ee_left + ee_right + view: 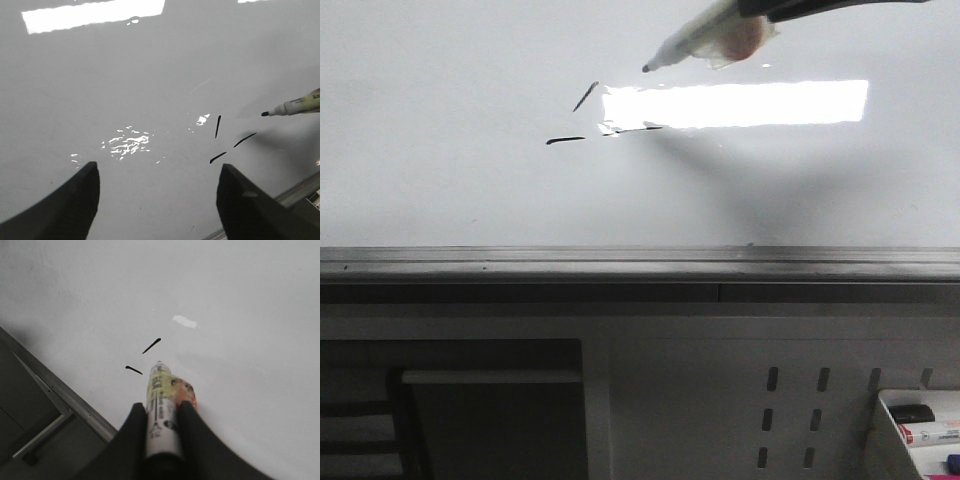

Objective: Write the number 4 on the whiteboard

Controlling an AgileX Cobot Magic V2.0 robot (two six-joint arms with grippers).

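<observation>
So far the number 4 (582, 97) is only a few thin black strokes on the glossy whiteboard (440, 180): a short slanted line, a short bar and a fainter dash lost in the bright reflection. The marks are seen just ahead of the marker (161, 410) tip, which is clamped between the right gripper (162, 435) fingers. Label print on the marker can't be read. The left gripper (157, 192) is spread wide with nothing in it, strokes beyond its fingers.
</observation>
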